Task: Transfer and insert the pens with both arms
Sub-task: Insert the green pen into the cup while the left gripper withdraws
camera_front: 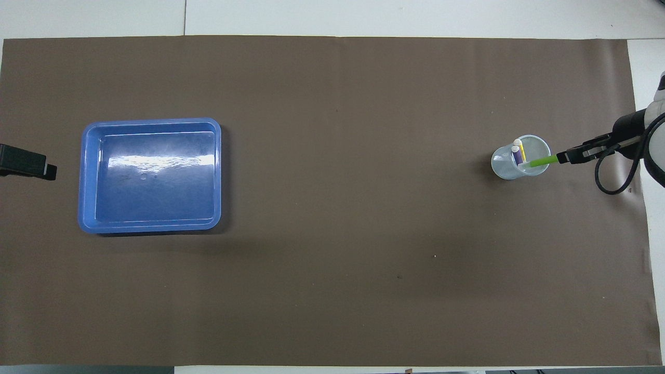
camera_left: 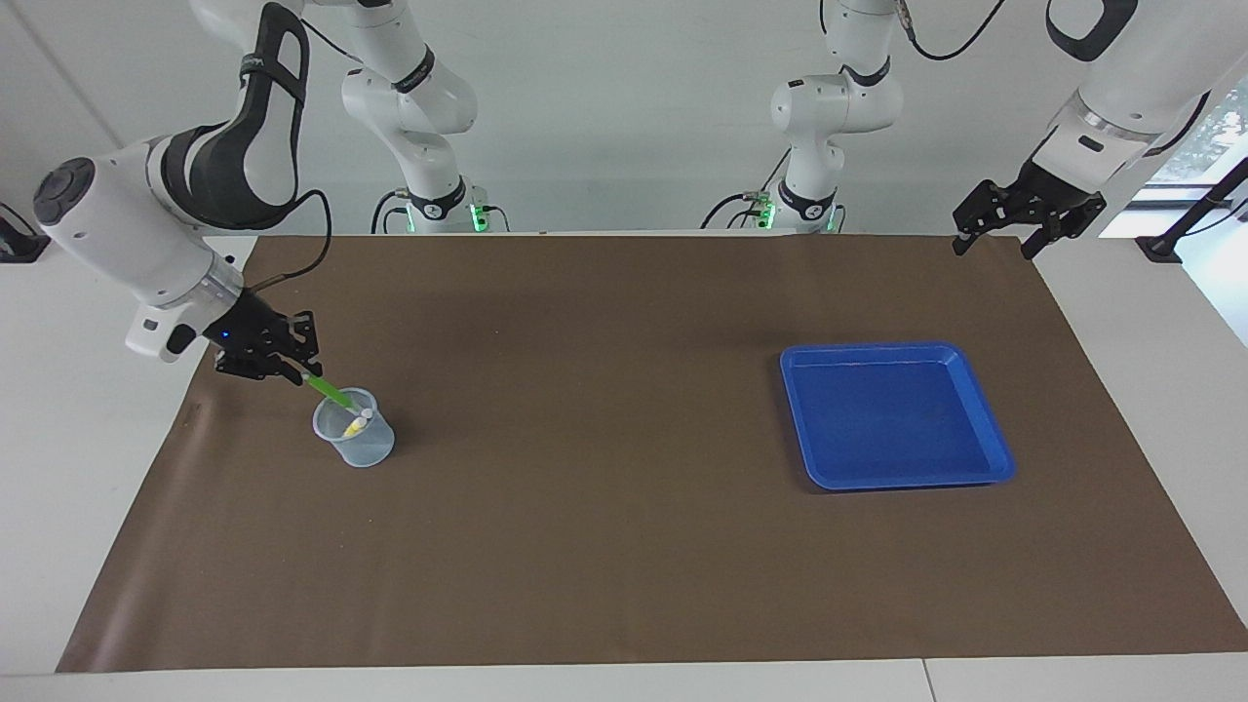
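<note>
A clear plastic cup (camera_left: 369, 447) stands on the brown mat toward the right arm's end of the table; it also shows in the overhead view (camera_front: 501, 165). A yellow pen (camera_front: 521, 150) and a purple pen (camera_front: 516, 156) stand in it, pale caps up; the yellow pen (camera_left: 356, 426) shows in the facing view. My right gripper (camera_left: 297, 373) is opening at the upper end of the green pen (camera_left: 330, 392), which slants down with its lower end inside the cup's rim. The gripper (camera_front: 563, 157) and green pen (camera_front: 540, 161) also show from overhead. My left gripper (camera_left: 994, 246) waits open and empty above the left arm's end of the mat.
A blue tray (camera_left: 985, 400) with nothing in it lies on the mat toward the left arm's end; it also shows from overhead (camera_front: 85, 176). The lower parts of my own two white arms, with green lights (camera_left: 439, 200), stand still at the robots' edge of the table.
</note>
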{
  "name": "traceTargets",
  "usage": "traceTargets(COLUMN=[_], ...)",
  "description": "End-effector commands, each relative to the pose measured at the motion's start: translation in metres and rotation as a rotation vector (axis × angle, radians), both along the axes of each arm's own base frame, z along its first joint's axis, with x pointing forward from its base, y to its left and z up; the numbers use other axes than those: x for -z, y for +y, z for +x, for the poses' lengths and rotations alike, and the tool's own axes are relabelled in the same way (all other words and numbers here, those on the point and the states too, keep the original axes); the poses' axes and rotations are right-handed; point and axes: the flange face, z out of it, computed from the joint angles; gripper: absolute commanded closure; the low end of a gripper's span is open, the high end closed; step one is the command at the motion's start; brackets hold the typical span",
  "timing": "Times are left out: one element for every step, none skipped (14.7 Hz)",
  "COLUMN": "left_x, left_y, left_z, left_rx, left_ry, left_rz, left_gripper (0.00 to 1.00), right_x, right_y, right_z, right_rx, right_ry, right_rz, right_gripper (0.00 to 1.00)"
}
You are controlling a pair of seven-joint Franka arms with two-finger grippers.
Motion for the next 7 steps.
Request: traceTargets(left_x=[0.001, 0.002, 0.005, 0.006, 0.006, 0.006, 0.005], left_y=[-0.002, -0.003, -0.002, -0.003, -0.002, -0.002, -0.003], left_z=[0.002, 0.001, -0.001, -0.001, -0.001, -0.002, -0.003], left_rx=[0.024, 0.027, 0.027, 0.029, 0.028, 0.025, 0.025], left_ry=[0.020, 0.025, 0.028, 0.026, 0.031, 0.030, 0.030], left_rz=[0.030, 0.034, 0.033, 0.037, 0.043, 0.044, 0.045], left_gripper=[0.00, 0.00, 0.00, 0.00, 0.00, 0.00, 0.00], right_x=[-0.008, -0.014, -0.022, -0.034, -0.049, -0.067, -0.084], right_y=[0.003, 0.003, 0.001, 0.001, 0.002, 0.002, 0.002], right_z=[-0.002, 0.002, 0.005, 0.006, 0.005, -0.001, -0.005], right_rx=[0.010, 0.009, 0.011, 0.022, 0.037, 0.045, 0.043], right_ry=[-0.031, -0.042, -0.056, -0.072, -0.079, -0.083, -0.083], right_rz=[0.011, 0.006, 0.000, -0.007, -0.016, -0.049, -0.094], right_gripper=[0.00, 0.00, 0.00, 0.00, 0.00, 0.00, 0.00])
